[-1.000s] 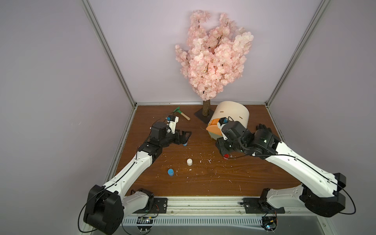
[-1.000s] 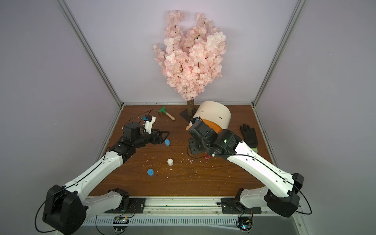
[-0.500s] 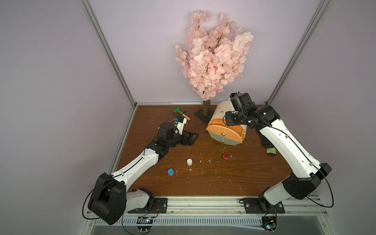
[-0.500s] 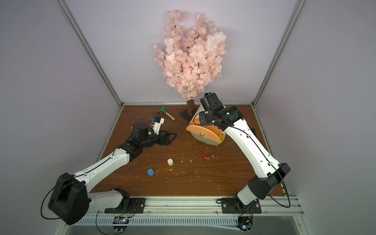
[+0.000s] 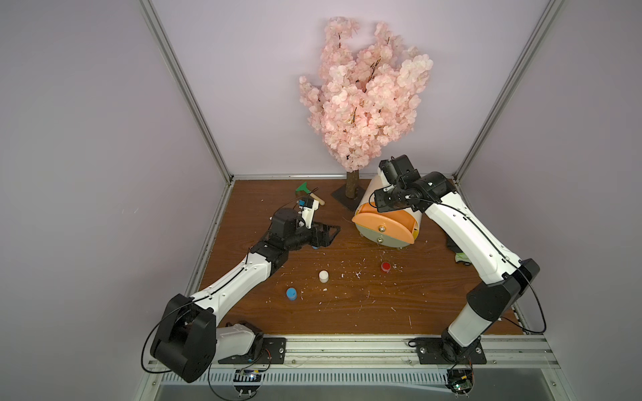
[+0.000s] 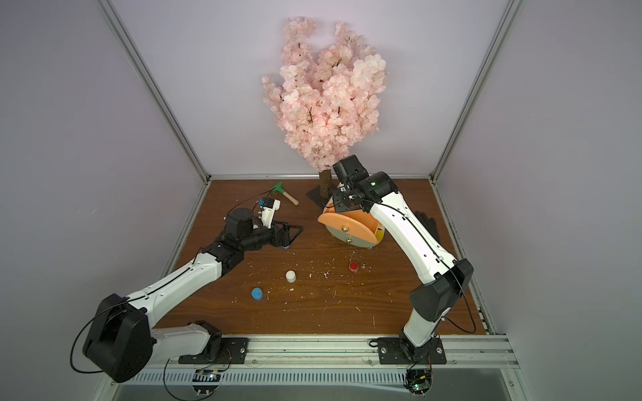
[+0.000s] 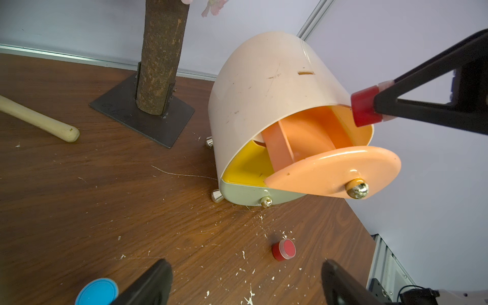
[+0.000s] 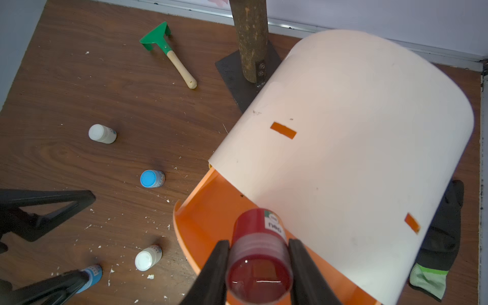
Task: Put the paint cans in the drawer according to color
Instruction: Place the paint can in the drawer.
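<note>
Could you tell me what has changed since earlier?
The right gripper, shut on a red plastic paint can, moved to above the open peach-orange drawer of the cream drum cabinet. The open left gripper edged towards it. Loose red, white and blue cans stayed put.

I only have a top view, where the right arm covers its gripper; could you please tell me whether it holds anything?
Observer: Yes, the right gripper is shut on a red paint can over the open orange drawer.
Operator: Thank you. Is the left gripper around the blue paint can beneath it?
Observer: No, that blue paint can stands outside its open fingers.
Operator: Are any cans hidden from me?
Observer: One: a second white paint can, on the table farther back than the left gripper.
</note>
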You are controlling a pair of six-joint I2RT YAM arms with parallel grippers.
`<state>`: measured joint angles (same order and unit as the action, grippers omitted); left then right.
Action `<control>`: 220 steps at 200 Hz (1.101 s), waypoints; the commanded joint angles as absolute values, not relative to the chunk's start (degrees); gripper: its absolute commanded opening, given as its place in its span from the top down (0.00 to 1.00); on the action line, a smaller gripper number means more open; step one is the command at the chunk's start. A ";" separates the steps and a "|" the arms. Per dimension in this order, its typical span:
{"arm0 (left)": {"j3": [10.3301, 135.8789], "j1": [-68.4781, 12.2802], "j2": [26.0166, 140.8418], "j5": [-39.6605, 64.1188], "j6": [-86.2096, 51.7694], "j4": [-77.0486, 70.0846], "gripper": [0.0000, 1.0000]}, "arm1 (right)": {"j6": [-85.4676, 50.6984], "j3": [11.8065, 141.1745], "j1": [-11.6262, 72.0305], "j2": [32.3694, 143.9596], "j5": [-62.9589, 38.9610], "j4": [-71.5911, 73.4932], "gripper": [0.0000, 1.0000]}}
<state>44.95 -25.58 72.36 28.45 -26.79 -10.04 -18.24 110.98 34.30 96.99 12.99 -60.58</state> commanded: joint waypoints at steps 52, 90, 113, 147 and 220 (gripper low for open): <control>46.41 -26.08 72.26 28.82 -25.28 -9.08 0.08 | -18.40 113.34 35.01 96.04 11.72 -64.60 0.74; 46.76 -26.10 72.38 28.88 -24.75 -8.66 0.07 | -18.49 113.94 35.05 96.92 12.83 -65.89 0.74; 47.07 -26.02 72.53 28.95 -24.35 -8.05 0.07 | -18.80 114.58 35.02 97.86 13.05 -66.16 0.74; 47.26 -26.10 72.48 28.70 -23.82 -7.64 0.07 | -18.89 115.11 35.02 99.03 13.26 -66.94 0.74; 47.32 -26.09 73.31 28.70 -24.05 -8.22 0.07 | -19.07 115.39 35.03 100.95 12.83 -67.94 0.71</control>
